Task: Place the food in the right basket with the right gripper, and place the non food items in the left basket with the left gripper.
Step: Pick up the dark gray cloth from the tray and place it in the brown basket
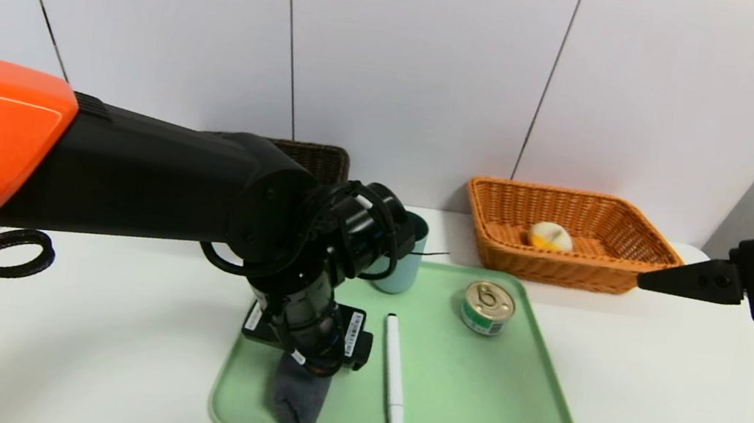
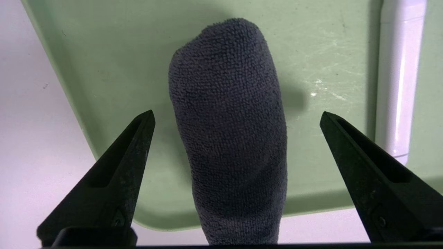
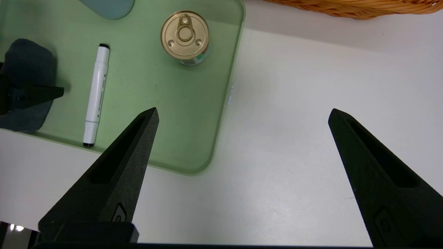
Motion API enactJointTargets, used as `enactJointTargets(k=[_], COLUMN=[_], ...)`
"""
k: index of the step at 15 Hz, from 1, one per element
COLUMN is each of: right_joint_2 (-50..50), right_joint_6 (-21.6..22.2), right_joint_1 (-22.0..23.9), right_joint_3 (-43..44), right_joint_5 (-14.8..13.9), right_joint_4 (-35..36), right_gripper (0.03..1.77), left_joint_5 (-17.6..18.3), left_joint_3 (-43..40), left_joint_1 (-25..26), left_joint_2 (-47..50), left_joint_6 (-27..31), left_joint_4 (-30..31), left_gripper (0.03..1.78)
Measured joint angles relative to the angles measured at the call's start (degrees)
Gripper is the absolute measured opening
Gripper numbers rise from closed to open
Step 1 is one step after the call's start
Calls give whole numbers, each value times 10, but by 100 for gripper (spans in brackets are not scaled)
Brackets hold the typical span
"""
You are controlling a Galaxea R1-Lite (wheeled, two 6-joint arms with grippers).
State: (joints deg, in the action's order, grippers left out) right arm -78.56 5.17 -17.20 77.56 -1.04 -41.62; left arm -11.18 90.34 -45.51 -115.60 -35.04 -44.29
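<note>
The left gripper (image 2: 237, 114) hovers over the dark grey terry cloth (image 2: 230, 131), its fingers wide open on either side of it. The cloth lies on the green rectangular tray (image 1: 490, 404), beside the white capped marker (image 1: 393, 383). Farther back on the tray are the short gold-topped can with a green label (image 1: 487, 308) and a light blue cup (image 1: 401, 263). The right gripper (image 3: 244, 110) is parked above the white table (image 1: 673, 415), right of the tray, fingers open. Behind the tray, the orange-brown wicker basket (image 1: 568, 268) holds a white-and-yellow rounded item (image 1: 550, 237); the dark brown wicker basket (image 1: 325, 160) is partly hidden by the left arm.
</note>
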Motion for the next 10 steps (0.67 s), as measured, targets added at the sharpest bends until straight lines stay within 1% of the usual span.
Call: enactJointTargets(k=[2,3,5,7,9,10], right_joint_2=[0,0,0,0,0,0], right_joint_6=[0,0,0,-1,-2,-2], right_joint_1=[0,0,0,0,0,0], right_joint_3=[0,0,0,0,0,0], right_joint_5=[0,0,0,0,1,1], right_joint_4=[0,0,0,0,0,0], right_gripper=[170,170,170,170,170,170], left_joint_5=[0,0,2,4,5,7], left_joint_3=[0,0,-2,-4,-3,-2], left_joint_1=[3,3,6,9,9,9], left_joint_2=[-4,-6,-9,-11,-11,-9], left_joint_6=[1,0,-3,-4,-3,-2], left_joint_4=[0,0,0,0,0,0], left_gripper=[169,149,119,94,74,37])
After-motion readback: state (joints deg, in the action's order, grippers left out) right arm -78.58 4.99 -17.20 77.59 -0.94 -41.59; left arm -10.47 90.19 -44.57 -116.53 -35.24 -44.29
